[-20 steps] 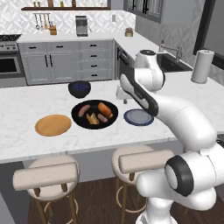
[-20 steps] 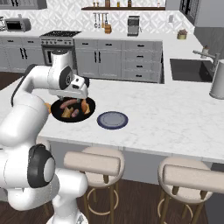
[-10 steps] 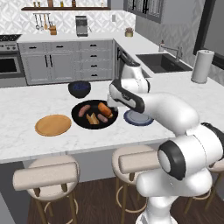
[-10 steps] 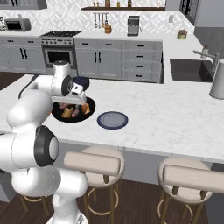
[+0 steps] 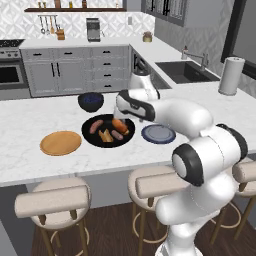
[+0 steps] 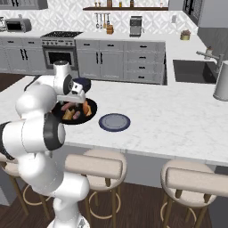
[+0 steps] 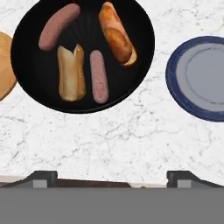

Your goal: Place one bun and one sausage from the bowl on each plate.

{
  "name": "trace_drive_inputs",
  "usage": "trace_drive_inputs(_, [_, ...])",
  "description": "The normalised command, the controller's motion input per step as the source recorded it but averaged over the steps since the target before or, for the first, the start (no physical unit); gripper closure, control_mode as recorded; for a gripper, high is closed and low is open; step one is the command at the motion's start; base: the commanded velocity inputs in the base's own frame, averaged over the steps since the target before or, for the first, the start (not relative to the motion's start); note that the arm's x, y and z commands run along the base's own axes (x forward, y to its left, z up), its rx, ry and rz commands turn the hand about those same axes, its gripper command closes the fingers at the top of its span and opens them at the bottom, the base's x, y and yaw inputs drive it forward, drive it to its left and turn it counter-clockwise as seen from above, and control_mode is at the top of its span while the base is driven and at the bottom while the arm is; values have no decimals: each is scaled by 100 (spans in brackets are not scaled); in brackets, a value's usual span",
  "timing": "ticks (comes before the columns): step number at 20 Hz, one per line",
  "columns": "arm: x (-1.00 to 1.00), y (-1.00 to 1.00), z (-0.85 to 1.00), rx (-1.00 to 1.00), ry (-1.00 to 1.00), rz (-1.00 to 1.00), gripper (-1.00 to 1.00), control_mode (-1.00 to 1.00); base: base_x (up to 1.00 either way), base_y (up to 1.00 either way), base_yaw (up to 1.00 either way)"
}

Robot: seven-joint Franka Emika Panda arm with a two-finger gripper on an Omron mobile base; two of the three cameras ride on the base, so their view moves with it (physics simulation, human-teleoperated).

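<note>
Hand view looks down on the black bowl (image 7: 26, 87), which holds all four items: an orange-brown bun (image 7: 116, 34) at upper right, a paler split bun (image 7: 71, 72) at lower left, one sausage (image 7: 58, 26) at upper left, and a second, pinker sausage (image 7: 99, 76) lying just beside the pale bun. None of them is on a plate. The blue-grey plate (image 7: 199, 78) sits on the marble counter (image 7: 109, 140) to the right of the bowl, apart from it; the edge of the wooden plate (image 7: 4, 65) shows at the left, close to the bowl's rim.

Two dark fingertips (image 7: 41, 177) rise at the bottom, wide apart, with nothing between them and touching nothing.

Left base view: bowl (image 5: 92, 136) between wooden plate (image 5: 60, 142) and blue-grey plate (image 5: 158, 134), with a smaller dark blue bowl (image 5: 91, 101) behind it. The gripper (image 5: 121, 111) hangs above the black bowl's right side.
</note>
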Motion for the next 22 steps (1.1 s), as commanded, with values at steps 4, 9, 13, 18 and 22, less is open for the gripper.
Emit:
trace_drive_inputs(4, [30,13,-52,0,6,0,-100,-100,0,0,0])
trace_drive_inputs(9, [30,0,-13,0,0,0,-100,-100,0,0,0])
trace_drive_inputs(13, [61,0,-6,0,0,0,-100,-100,0,0,0])
trace_drive_inputs(18, [67,0,-31,0,0,0,-100,-100,0,0,0])
trace_drive_inputs(22, [42,0,-40,0,-1,0,-100,-100,0,0,0])
